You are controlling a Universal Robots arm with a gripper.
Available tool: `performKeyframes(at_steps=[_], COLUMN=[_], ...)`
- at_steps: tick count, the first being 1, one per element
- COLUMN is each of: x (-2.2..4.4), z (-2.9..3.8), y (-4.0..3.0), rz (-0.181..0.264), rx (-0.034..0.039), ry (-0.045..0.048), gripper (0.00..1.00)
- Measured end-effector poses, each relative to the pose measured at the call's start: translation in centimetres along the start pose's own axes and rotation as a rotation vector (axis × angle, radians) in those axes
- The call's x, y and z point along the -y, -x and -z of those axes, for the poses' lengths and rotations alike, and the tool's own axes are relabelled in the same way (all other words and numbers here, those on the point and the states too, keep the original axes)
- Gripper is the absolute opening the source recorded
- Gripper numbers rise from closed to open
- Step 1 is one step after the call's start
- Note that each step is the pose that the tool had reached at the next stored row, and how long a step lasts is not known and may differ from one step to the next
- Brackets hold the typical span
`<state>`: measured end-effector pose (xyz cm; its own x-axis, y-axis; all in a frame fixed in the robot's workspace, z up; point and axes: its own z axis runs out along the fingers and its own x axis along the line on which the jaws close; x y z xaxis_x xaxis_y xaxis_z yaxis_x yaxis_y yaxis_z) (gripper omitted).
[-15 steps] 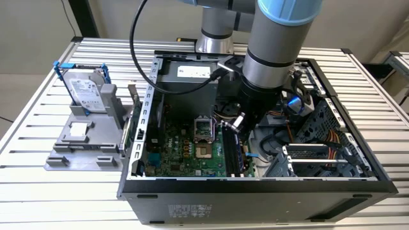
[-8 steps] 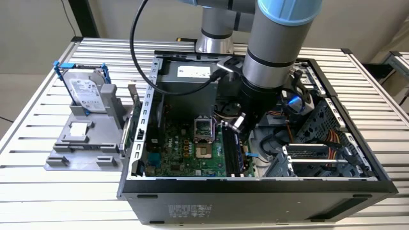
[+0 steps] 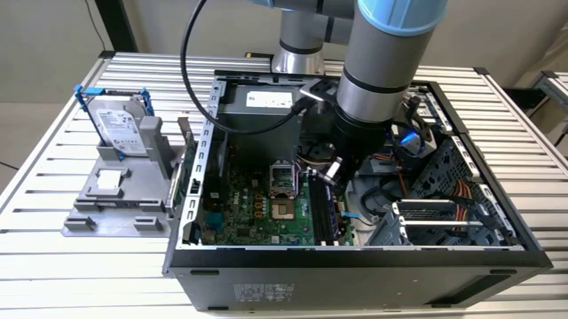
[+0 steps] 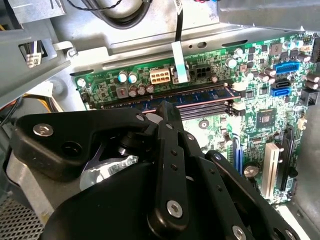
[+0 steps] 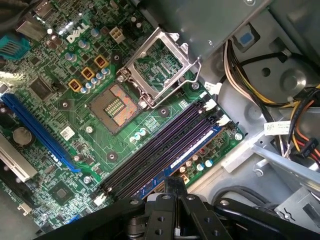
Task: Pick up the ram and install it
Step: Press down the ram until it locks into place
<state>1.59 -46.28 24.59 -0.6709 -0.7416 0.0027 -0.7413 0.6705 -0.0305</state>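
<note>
1. Pressing down inside the computer case (image 3: 355, 256), the end effector (image 5: 172, 187) has its fingers drawn together, tip on the ram (image 5: 192, 150).
2. Directly beneath it, the ram sits in the outermost memory slot beside empty slots (image 5: 150, 155).
3. Beyond lies the CPU socket (image 5: 116, 107); seating looks nearly complete, latching unconfirmed.

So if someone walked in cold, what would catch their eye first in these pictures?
Probably the open computer case on the slatted table, with the robot arm reaching down into it. Its gripper sits right over the memory slots on the green motherboard, where the ram lies in the outermost slot. On the exterior view's left, a hard drive stands upright in a grey holder.
</note>
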Motion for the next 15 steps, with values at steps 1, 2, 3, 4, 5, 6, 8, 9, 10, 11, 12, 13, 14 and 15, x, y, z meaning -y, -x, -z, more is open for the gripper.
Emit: performKeyframes(at_steps=[1,2,3,4,5,6,8,9,10,11,12,13,14,15], x=[0.0,0.0,0.0,0.0,0.0,0.0,0.0,0.0,0.0,0.0,0.0,0.0,0.0,0.0], z=[0.0,0.0,0.0,0.0,0.0,0.0,0.0,0.0,0.0,0.0,0.0,0.0,0.0,0.0], y=[0.0,0.0,0.0,0.0,0.0,0.0,0.0,0.0,0.0,0.0,0.0,0.0,0.0,0.0], rz=[0.005,0.01,0.015,0.02,0.025,0.029,0.038,0.042,0.047,0.051,0.055,0.059,0.064,0.068], rx=[0.0002,0.0003,0.0005,0.0007,0.0008,0.0009,0.0012,0.0013,0.0014,0.0016,0.0017,0.0018,0.002,0.0021], ry=[0.0,0.0,0.0,0.0,-0.0001,-0.0001,-0.0001,-0.0001,-0.0001,-0.0001,-0.0001,-0.0002,-0.0001,-0.0002], gripper=[0.0,0.0,0.0,0.0,0.0,0.0,0.0,0.0,0.0,0.0,0.0,0.0,0.0,0.0])
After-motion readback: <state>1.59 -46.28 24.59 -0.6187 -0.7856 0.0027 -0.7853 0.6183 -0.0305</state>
